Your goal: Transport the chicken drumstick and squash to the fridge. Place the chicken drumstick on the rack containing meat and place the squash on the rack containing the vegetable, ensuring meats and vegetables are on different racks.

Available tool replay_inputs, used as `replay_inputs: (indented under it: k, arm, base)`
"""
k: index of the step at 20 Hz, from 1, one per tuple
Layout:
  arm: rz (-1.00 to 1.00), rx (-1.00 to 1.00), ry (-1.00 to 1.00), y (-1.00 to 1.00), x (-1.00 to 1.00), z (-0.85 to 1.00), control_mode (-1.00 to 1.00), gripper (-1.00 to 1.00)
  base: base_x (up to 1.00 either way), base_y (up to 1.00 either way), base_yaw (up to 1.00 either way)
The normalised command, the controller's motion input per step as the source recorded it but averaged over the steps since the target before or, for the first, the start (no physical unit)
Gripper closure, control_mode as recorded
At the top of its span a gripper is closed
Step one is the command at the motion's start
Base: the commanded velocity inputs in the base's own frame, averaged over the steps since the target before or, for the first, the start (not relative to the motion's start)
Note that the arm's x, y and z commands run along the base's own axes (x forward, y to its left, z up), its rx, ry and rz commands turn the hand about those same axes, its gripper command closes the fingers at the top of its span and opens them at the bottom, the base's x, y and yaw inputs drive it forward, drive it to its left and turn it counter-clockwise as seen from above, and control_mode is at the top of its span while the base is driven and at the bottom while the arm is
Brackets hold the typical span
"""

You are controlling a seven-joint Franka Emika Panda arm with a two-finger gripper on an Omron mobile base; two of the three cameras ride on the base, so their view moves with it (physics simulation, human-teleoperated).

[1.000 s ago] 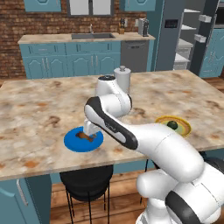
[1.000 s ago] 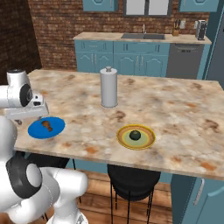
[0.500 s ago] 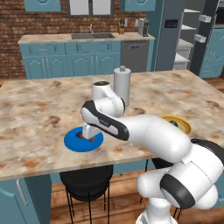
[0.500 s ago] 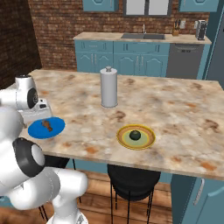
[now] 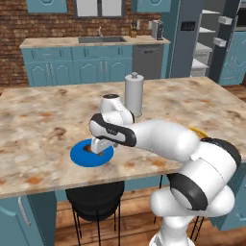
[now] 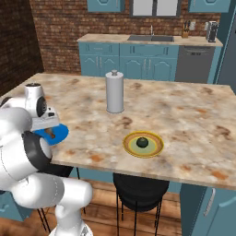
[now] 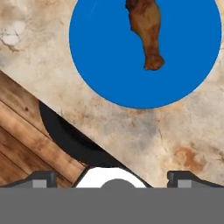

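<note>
The brown chicken drumstick (image 7: pixel 146 28) lies on a blue plate (image 7: pixel 100 57) near the island's front edge, its thin bone end pointing toward my hand. My gripper (image 7: pixel 114 180) hovers just above the plate's near rim, open, fingertips (image 7: pixel 41 179) wide apart with nothing between them. From the left base the gripper (image 5: pixel 99 146) covers most of the drumstick on the blue plate (image 5: pixel 79 156). A dark green squash (image 6: pixel 142 142) sits on a yellow plate (image 6: pixel 156 148) further right. The slate-grey fridge (image 5: pixel 185 53) stands at the back right, door open, white shelves showing.
A paper towel roll (image 6: pixel 115 92) stands upright mid-island. A black stool (image 5: pixel 93 202) sits under the counter edge below the blue plate, a second stool (image 6: pixel 138 184) below the yellow plate. Teal cabinets, sink and dishwasher (image 5: pixel 146 60) line the back wall.
My hand has shifted left and sunk lower over the blue plate. The drumstick, squash and both plates have stayed put.
</note>
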Motion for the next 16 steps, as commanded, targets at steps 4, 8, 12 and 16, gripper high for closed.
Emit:
replay_inputs:
  k: [4, 8, 12, 16]
  arm:
    - [0.0, 0.0, 0.0, 0.11, 0.4, -0.28, -1.0, -1.0]
    - [0.0, 0.0, 0.0, 0.14, 0.35, -0.25, -1.0, -1.0]
    - [0.0, 0.0, 0.0, 0.3, 0.44, -0.24, -1.0, -1.0]
    - [0.0, 0.0, 0.0, 0.15, 0.37, -0.15, -1.0, -1.0]
  base:
    - [0.0, 0.0, 0.0]
    - [0.0, 0.0, 0.0]
    - [0.0, 0.0, 0.0]
    - [0.0, 0.0, 0.0]
